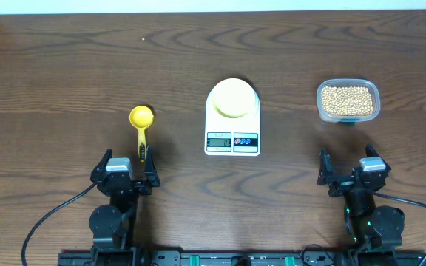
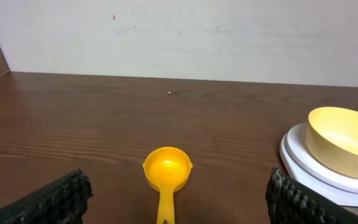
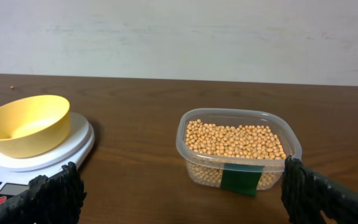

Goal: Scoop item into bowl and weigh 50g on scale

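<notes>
Tan beans fill a clear plastic tub at the right of the table. The pale yellow bowl stands empty on the white scale at the centre. A bright yellow scoop lies left of the scale, handle toward my left gripper. That gripper is open, its fingers either side of the handle end. My right gripper is open just in front of the tub, holding nothing.
Dark wooden table with a pale wall behind it. A tiny speck lies far back on the left. The scale's display and two buttons face the arms.
</notes>
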`<act>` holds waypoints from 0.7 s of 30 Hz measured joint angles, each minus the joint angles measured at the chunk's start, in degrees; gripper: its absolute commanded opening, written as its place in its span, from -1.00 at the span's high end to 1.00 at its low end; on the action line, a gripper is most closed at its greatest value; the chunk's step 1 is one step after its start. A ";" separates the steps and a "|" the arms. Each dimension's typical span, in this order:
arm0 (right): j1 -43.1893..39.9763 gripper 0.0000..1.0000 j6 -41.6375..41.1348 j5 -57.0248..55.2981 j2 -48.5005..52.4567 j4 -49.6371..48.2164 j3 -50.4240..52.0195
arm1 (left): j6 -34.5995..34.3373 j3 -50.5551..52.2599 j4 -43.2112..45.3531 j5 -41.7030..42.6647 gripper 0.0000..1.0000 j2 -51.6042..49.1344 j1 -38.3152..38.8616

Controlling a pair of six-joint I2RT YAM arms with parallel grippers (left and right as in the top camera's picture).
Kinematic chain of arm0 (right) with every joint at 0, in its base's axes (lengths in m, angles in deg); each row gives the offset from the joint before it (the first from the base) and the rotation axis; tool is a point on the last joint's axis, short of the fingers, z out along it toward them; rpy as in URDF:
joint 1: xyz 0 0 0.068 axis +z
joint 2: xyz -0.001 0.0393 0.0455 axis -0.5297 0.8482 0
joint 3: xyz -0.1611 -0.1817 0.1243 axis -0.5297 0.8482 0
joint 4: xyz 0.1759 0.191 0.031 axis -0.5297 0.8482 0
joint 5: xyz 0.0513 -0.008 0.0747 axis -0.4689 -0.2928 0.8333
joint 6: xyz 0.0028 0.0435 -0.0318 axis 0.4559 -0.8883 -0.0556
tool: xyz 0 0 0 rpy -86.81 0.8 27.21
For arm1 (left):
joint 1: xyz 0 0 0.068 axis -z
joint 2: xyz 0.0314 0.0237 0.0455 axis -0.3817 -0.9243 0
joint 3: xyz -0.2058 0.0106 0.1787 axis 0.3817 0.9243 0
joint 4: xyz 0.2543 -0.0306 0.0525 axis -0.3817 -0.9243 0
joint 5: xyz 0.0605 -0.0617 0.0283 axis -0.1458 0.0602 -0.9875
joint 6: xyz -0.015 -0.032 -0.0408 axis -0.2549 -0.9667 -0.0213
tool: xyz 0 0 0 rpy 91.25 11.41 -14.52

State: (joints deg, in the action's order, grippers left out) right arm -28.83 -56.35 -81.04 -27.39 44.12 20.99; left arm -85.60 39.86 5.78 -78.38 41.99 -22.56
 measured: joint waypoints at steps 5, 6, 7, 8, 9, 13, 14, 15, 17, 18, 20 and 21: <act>0.00 -0.98 0.00 -0.02 0.00 0.00 0.02 | 0.00 -0.87 -1.51 0.02 -0.85 0.00 0.00; 0.00 -0.99 0.00 -0.02 0.00 0.00 0.00 | 0.00 -1.38 -2.54 0.04 -0.84 -0.02 0.00; 0.00 -0.98 0.00 -0.02 0.00 0.00 0.00 | 0.02 -2.19 -4.20 0.04 -0.84 -0.17 0.00; 0.00 -0.99 0.00 -0.02 0.00 0.00 0.00 | 0.02 -3.10 -5.62 0.07 -0.85 -0.59 0.00; 0.00 -0.99 0.00 -0.02 0.00 -0.02 0.00 | 0.04 -4.31 -7.06 0.07 -0.85 -1.29 0.00; 0.00 -0.98 0.00 -0.02 0.00 -0.02 0.00 | 0.94 -12.61 -13.27 -0.15 -0.84 -7.10 0.00; 0.00 -0.99 0.00 -0.02 0.00 -0.02 0.00 | 1.11 -15.26 -14.78 -0.33 -0.85 -9.27 0.00; 0.00 -0.98 0.00 -0.02 0.00 -0.02 0.00 | 1.31 -17.90 -15.98 -0.46 -0.84 -11.58 0.00; 0.00 -0.98 0.00 -0.02 0.00 -0.02 0.02 | 1.97 -23.80 -18.80 -0.85 -0.85 -16.98 0.00; 0.00 -0.98 0.00 -0.02 0.00 0.00 0.00 | 2.43 -26.91 -20.26 -0.90 -0.85 -19.89 0.00; 0.00 -0.98 0.00 -0.04 0.00 -0.02 0.02 | 3.04 -33.53 -23.67 -1.03 -0.84 -26.08 0.00; 0.00 -0.99 0.00 -0.04 0.00 0.00 0.00 | 3.30 -37.11 -25.55 -1.05 -0.84 -29.31 0.00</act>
State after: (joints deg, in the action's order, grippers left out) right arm -28.83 -56.35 -81.09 -27.39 44.12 20.99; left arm -82.30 2.75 -19.77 -79.43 12.68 -22.56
